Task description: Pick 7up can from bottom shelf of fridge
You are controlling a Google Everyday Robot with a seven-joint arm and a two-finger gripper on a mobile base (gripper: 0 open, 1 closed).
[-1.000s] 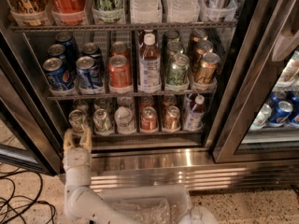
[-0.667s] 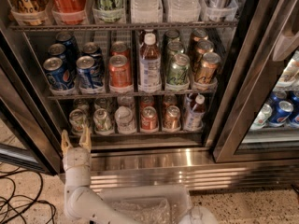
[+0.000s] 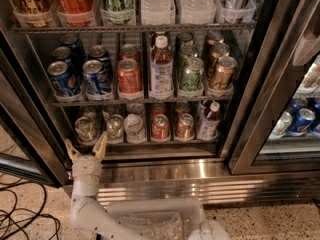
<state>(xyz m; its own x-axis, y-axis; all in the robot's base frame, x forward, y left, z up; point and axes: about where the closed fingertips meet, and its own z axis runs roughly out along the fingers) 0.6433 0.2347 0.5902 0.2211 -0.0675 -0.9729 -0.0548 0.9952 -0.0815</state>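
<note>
Gripper (image 3: 86, 148) low at left, in front of the fridge (image 3: 165, 170) sill, fingers spread wide and holding nothing, tips just above the front rail of the bottom shelf (image 3: 150, 144). 7up can (image 3: 114, 128) upright on that shelf, second lane from left, just above and right of the right fingertip, touched and nudged right by it. Further right along the row: pale can (image 3: 133, 126), red can (image 3: 160, 127), copper can (image 3: 184, 126), small bottle (image 3: 208, 121).
</note>
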